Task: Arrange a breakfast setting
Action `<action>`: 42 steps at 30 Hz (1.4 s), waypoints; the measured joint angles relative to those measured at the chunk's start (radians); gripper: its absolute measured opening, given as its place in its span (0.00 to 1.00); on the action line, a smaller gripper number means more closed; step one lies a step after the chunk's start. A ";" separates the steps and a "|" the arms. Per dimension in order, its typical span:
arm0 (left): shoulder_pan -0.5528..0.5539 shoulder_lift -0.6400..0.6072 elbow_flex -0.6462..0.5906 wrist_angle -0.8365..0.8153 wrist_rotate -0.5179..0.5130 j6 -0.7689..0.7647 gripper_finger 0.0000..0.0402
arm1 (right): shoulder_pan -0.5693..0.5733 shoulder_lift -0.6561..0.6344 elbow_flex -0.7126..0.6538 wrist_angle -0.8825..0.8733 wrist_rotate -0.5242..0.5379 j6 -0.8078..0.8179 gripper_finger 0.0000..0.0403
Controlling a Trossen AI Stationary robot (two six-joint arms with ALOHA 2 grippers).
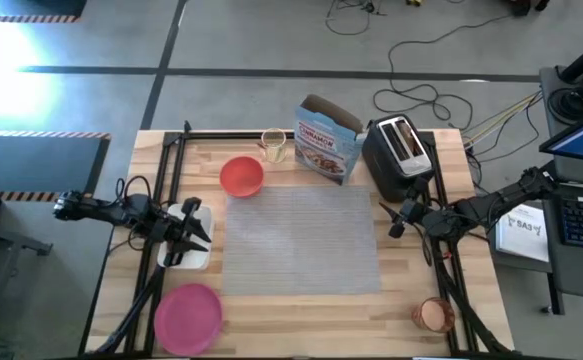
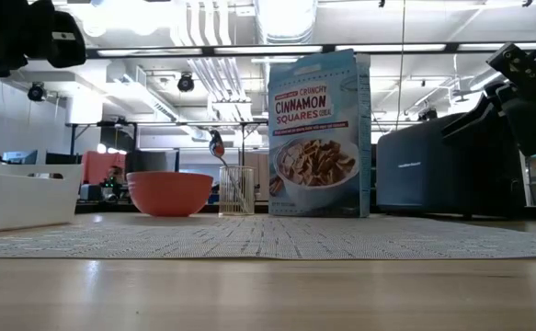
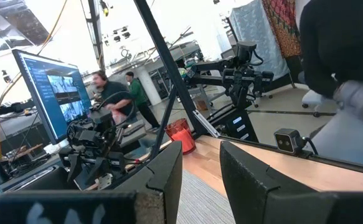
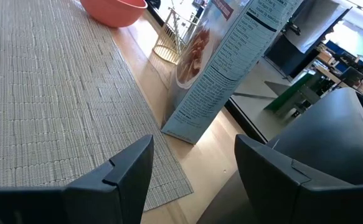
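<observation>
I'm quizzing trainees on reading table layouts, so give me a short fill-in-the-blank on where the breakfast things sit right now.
1. The red-orange bowl rests at the far left corner of the grey ____.
2. The metal spoon stands inside the clear ____.
3. The pink plate lies at the near left of the table, with ____ on it.
4. Between the cereal box and the right end effector stands the black ____.

Missing words: placemat; glass; nothing; toaster
</observation>
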 joint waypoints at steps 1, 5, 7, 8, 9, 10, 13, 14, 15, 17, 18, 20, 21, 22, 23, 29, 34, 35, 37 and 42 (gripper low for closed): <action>0.000 0.000 0.000 0.000 0.000 0.000 0.23 | 0.000 0.000 0.000 0.000 0.000 0.000 0.53; 0.000 0.000 0.000 0.000 0.000 0.000 0.23 | 0.000 0.000 0.000 0.000 0.000 0.000 0.53; 0.000 0.000 0.000 0.000 0.000 0.002 0.23 | 0.000 0.000 0.000 0.000 0.000 0.000 0.53; 0.000 0.000 0.000 0.000 -0.001 0.017 0.23 | 0.000 0.000 0.000 0.000 0.000 0.000 0.53; 0.000 0.000 0.000 0.001 -0.002 0.039 0.23 | 0.000 0.000 0.000 0.000 0.000 0.000 0.53; 0.000 0.000 0.000 0.001 -0.002 0.058 0.23 | 0.000 0.000 0.000 0.000 0.000 0.000 0.53; 0.000 0.000 0.000 0.002 0.000 0.060 0.23 | 0.000 0.000 0.000 0.000 0.000 0.000 0.53; 0.000 0.000 0.000 0.007 0.000 0.049 0.23 | 0.000 0.000 0.000 0.000 0.000 0.000 0.53; 0.000 0.000 0.000 0.017 0.000 0.043 0.23 | 0.000 0.000 0.000 0.000 0.000 0.000 0.53; 0.000 0.000 0.000 0.039 -0.004 0.050 0.23 | 0.000 0.000 0.000 0.000 0.000 0.000 0.53; 0.000 0.000 0.000 0.053 -0.016 0.067 0.23 | 0.000 0.000 0.000 0.000 0.000 0.000 0.53; 0.000 0.000 0.000 0.114 -0.060 0.110 0.23 | 0.000 0.000 0.000 0.000 0.000 0.000 0.53; 0.000 0.000 0.000 0.151 -0.096 0.122 0.23 | 0.000 0.000 0.000 0.000 0.000 0.000 0.53; 0.000 0.000 0.000 0.186 -0.151 0.134 0.23 | 0.000 0.000 0.000 0.000 0.000 0.000 0.53; 0.000 0.000 0.000 0.225 -0.243 0.141 0.23 | 0.000 0.000 0.000 0.000 0.000 0.000 0.53; 0.001 0.029 0.000 0.307 -0.930 -0.211 0.23 | 0.000 0.000 0.000 0.000 0.000 0.000 0.53; 0.000 0.060 0.000 0.341 -0.842 -0.252 0.23 | 0.000 0.000 0.000 0.000 0.000 0.000 0.53; 0.000 0.066 0.006 0.348 -0.823 -0.265 0.23 | 0.000 0.000 0.000 0.000 0.000 0.000 0.53; 0.000 0.084 0.044 0.317 -0.826 -0.321 0.23 | 0.000 0.000 0.000 0.000 0.000 0.000 0.53; 0.000 0.169 0.241 -0.031 -0.859 -0.407 0.23 | 0.000 0.000 0.000 0.000 0.000 0.000 0.53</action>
